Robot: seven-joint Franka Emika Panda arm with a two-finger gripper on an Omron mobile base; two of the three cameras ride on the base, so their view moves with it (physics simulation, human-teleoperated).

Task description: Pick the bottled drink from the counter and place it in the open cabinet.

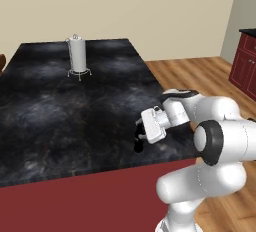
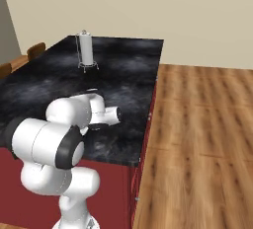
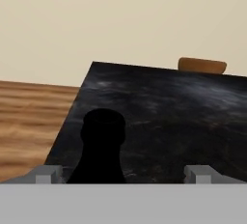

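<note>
My fingers stand wide apart, gripping nothing, either side of the bottled drink, nearer the left one. The dark bottle stands upright, neck up, near the counter edge beside the wood floor.

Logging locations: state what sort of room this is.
Likely a rendered home kitchen: a black marbled stone counter on a dark red base, a red panelled cabinet, a wood floor.

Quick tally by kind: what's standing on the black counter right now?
Bottled drink: 1
White cylinder on a wire stand: 1
Total on the counter: 2
</note>
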